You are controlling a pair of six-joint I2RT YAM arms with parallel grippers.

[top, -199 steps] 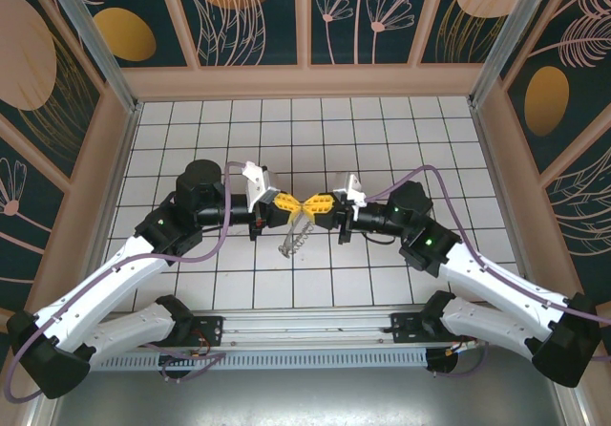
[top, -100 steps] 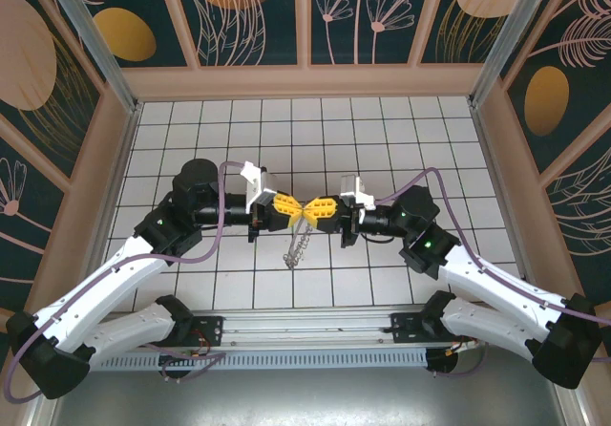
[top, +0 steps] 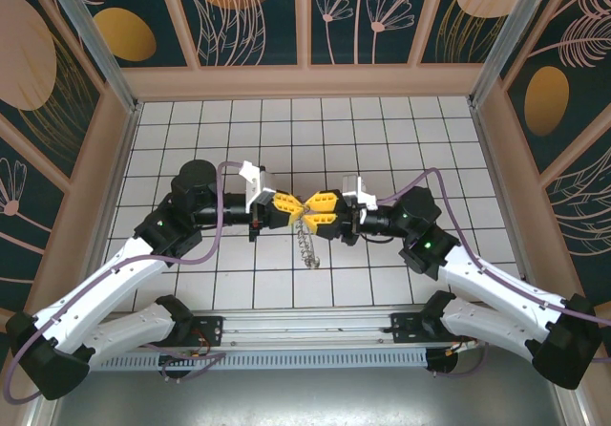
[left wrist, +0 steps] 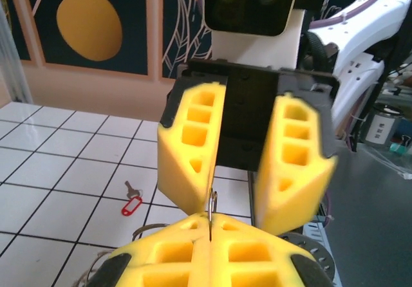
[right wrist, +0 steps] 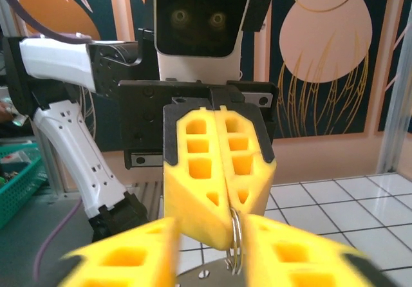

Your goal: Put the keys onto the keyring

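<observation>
White tiled tabletop (top: 401, 130), frame centre: your left gripper (top: 294, 208) has its jaws clamped on the keyring (top: 306, 244), which dangles below. Your right gripper (top: 313, 210) jaws stand apart. Keys (left wrist: 131, 203) lie lower left on tiles.

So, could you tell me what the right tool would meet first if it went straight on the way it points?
Probably the keyring, clamped in the shut left tool facing the open right tool; the left tool itself comes right behind, though depth is unclear.

Test cell: white tiled floor (top: 382, 130), decorated walls (top: 253, 15).
Teal panels carry orange discs and leaf outlines; wooden framing (top: 305, 80), aluminium corner posts (top: 95, 44).
</observation>
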